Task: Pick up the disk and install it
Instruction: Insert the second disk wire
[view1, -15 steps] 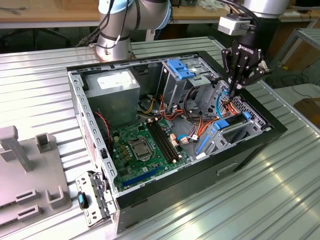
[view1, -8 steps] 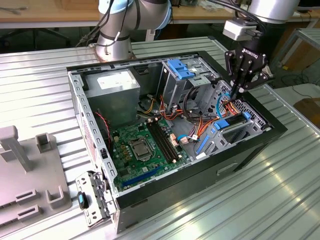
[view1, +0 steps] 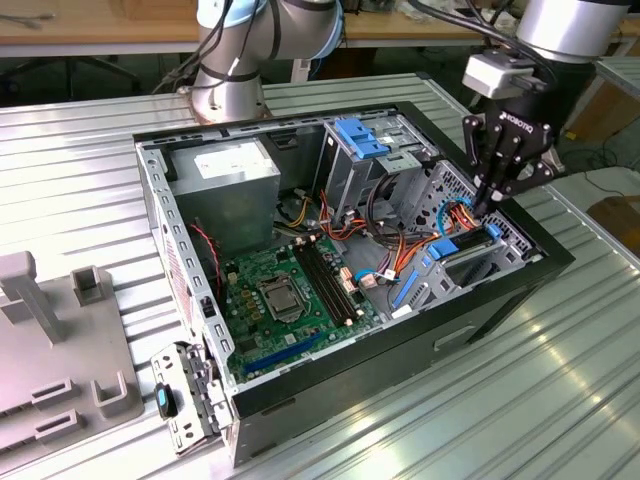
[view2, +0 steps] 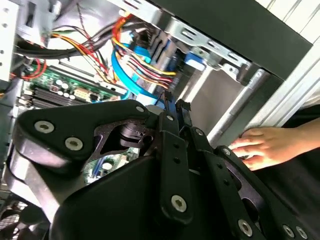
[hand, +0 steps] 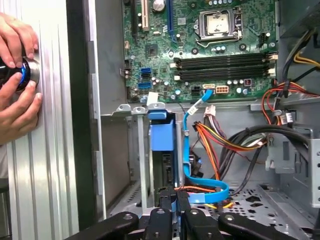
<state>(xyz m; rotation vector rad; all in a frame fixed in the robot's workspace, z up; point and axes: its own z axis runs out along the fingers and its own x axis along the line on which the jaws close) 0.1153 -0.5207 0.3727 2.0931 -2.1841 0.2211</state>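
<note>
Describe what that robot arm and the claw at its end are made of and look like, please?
The arm is built of rounded silver-grey segments with pale blue caps at the joints, and black cables run along it. A small light grey box sits at its wrist. Below hangs the gripper, a matte black metal linkage with white lettering, silver bolts at its pivots, and slim black fingers.

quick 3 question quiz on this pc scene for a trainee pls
1. True or false: the computer case lies on its side with its interior open to view.
2. The gripper is nearest to: A the motherboard, B the disk, C the power supply.
3. Fill in: the disk's carrier rails are ____ in colour.

Key: 1 true; 2 B; 3 blue.
</note>
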